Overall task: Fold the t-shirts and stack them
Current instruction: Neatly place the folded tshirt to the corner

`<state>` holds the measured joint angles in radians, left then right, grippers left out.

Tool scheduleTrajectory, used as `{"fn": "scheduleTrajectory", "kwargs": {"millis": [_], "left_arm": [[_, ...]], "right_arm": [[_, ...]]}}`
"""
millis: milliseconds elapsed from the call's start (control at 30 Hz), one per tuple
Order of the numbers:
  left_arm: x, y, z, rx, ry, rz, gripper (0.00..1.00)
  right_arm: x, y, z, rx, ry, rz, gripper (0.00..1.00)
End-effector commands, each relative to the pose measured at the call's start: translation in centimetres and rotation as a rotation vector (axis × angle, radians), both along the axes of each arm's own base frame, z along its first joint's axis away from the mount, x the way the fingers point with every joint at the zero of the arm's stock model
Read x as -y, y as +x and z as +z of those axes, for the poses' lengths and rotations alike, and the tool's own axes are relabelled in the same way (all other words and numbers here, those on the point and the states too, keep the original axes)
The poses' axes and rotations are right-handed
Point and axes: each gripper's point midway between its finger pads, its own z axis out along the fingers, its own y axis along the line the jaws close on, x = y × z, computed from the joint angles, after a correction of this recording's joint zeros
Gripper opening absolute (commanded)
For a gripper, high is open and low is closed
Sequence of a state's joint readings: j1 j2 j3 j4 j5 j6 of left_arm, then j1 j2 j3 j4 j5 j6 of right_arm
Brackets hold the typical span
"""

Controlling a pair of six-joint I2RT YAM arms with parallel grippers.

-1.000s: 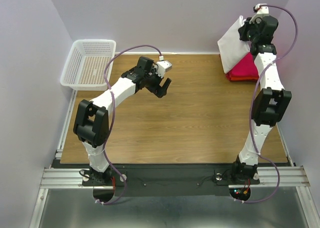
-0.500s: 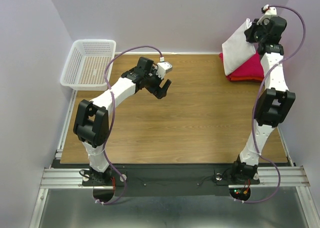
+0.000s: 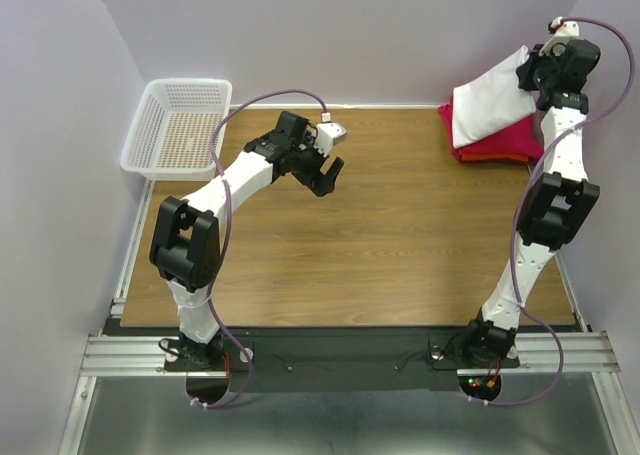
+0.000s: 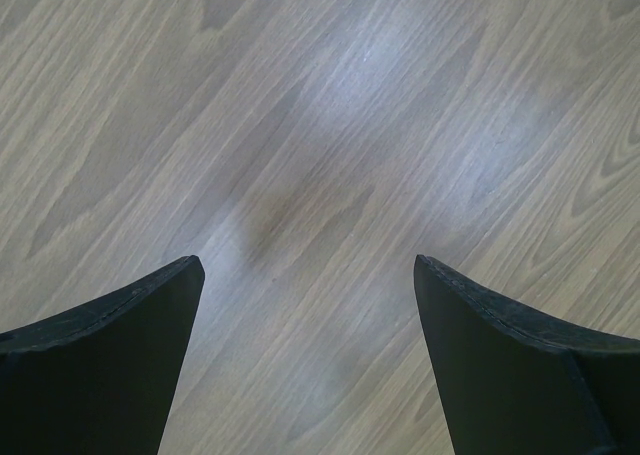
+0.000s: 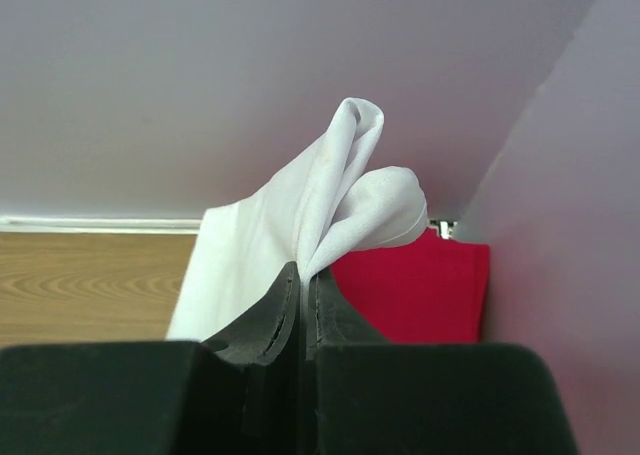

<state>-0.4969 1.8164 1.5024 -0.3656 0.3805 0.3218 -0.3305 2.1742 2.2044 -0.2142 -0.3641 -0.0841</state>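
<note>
the right gripper (image 3: 528,70), raised at the far right corner, pinches a bunched edge of the white t-shirt (image 3: 487,103). the cloth slopes down and left from it onto the folded red t-shirts (image 3: 495,145). the left gripper (image 3: 326,178) hovers spread wide over the table (image 3: 400,235), well apart.

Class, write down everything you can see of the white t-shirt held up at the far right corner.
The plain white soft cloth t-shirt is folded and unmarked. The right gripper pinches a bunched edge that puffs above its closed jaws, lifting that end. The cloth slopes down leftward, its lower end seemingly resting on the stack of folded red and orange-red t-shirts at the far right corner of the wooden table.
</note>
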Motion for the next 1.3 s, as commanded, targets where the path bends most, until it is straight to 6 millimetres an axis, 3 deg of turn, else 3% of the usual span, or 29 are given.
{"fn": "scheduleTrajectory", "kwargs": {"millis": [0,200,433,467,900,933,1000,1033,1067,1167,1233,1267], "left_arm": [[0.9,0.5,1.7,0.024,-0.029,-0.031,0.99],[0.9,0.6,1.8,0.015,-0.029,-0.037,0.99],[1.0,0.6,1.5,0.004,-0.024,-0.035,0.99],[1.0,0.7,1.5,0.002,-0.023,-0.035,0.99],[1.0,1.1,1.0,-0.006,-0.009,-0.027,0.99],[0.9,1.0,1.0,-0.007,-0.007,-0.026,0.99],[0.8,1.1,0.9,-0.006,-0.004,-0.016,0.99],[0.8,1.1,0.9,-0.007,-0.003,-0.011,0.99],[0.9,1.2,1.2,0.0,-0.006,-0.01,0.99],[0.7,1.3,1.9,0.016,-0.018,0.0,0.99],[0.7,1.4,2.4,0.026,-0.026,0.006,0.99],[0.6,1.3,2.5,0.026,-0.031,0.008,0.99]], "right_arm": [[2.3,0.6,1.0,0.051,-0.075,-0.002,0.01],[4.8,1.0,-1.9,0.015,-0.108,-0.003,0.01],[6.8,1.9,-3.7,0.007,-0.181,0.003,0.01],[7.1,2.2,-4.7,-0.005,-0.191,0.004,0.0],[9.8,3.7,-7.7,-0.026,-0.309,-0.033,0.01],[10.1,3.8,-7.7,-0.025,-0.326,-0.046,0.04],[11.2,3.8,-7.4,-0.021,-0.348,-0.092,0.24],[11.4,3.8,-7.1,-0.018,-0.356,-0.106,0.36],[11.5,3.8,-6.9,-0.013,-0.359,-0.113,0.59],[11.5,3.4,-5.6,-0.001,-0.354,-0.134,0.78],[10.8,3.1,-5.6,-0.007,-0.345,-0.109,0.83],[10.4,2.8,-4.7,0.008,-0.337,-0.093,0.85]]}}
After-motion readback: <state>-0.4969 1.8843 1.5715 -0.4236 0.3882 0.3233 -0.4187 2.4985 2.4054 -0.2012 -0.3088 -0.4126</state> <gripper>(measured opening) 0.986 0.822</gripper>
